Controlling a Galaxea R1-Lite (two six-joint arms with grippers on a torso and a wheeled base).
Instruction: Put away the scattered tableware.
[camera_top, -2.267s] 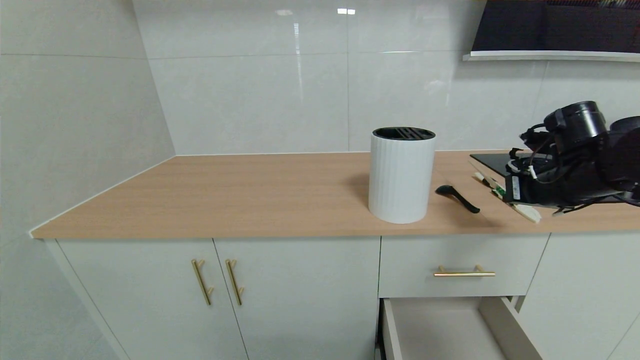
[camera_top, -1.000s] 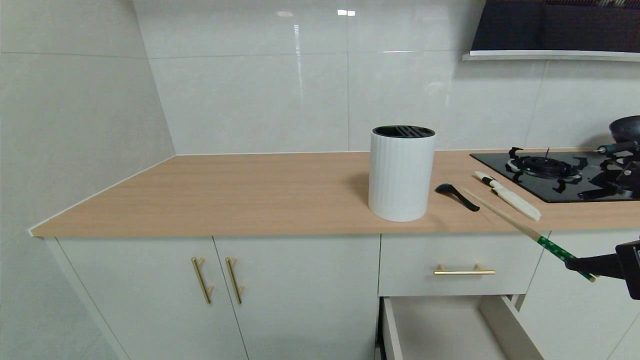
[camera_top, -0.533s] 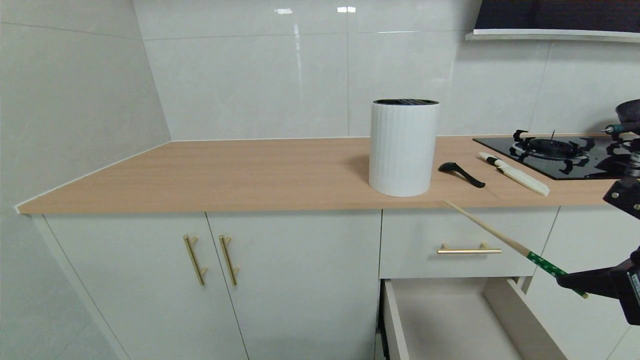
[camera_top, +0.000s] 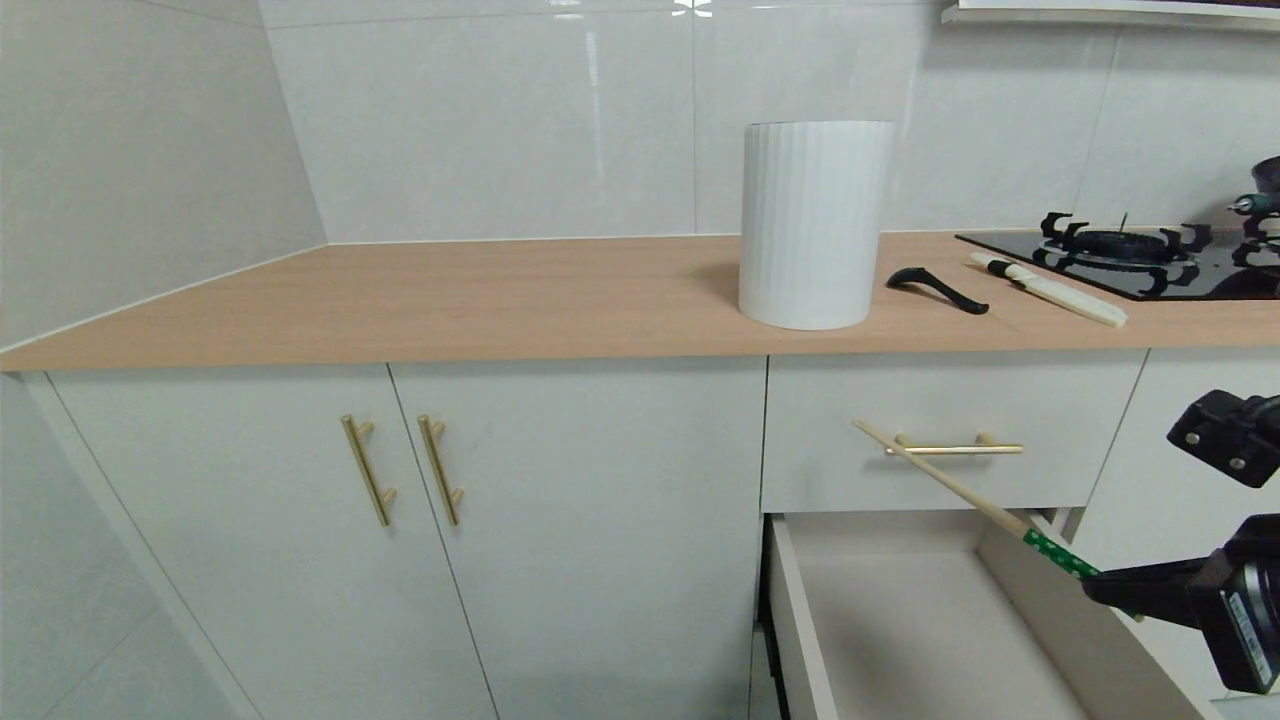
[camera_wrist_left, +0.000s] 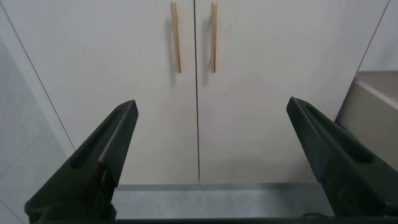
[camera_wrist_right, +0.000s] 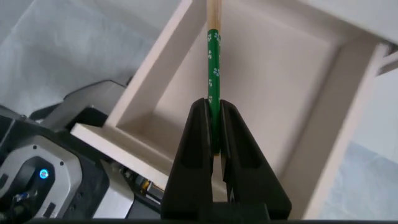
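Observation:
My right gripper (camera_top: 1110, 588) is shut on the green end of a wooden chopstick (camera_top: 950, 487), held slanting above the right side of the open lower drawer (camera_top: 890, 620). In the right wrist view the chopstick (camera_wrist_right: 213, 43) runs from the gripper (camera_wrist_right: 215, 134) over the drawer (camera_wrist_right: 267, 74). On the wooden counter (camera_top: 500, 300) a black spoon (camera_top: 936, 286) and a white-sheathed knife (camera_top: 1050, 290) lie to the right of a tall white ribbed holder (camera_top: 812, 224). My left gripper (camera_wrist_left: 211, 158) is open, low in front of the white cabinet doors (camera_wrist_left: 199, 81).
A black gas hob (camera_top: 1120, 258) sits at the counter's right end. A shut drawer with a gold handle (camera_top: 955, 448) is above the open one. The double cabinet doors (camera_top: 400, 520) have gold handles. Tiled walls close the back and left.
The camera has dropped, so the counter sits higher in the picture. My right gripper lifted the chopstick off the counter and carried it down over the open drawer.

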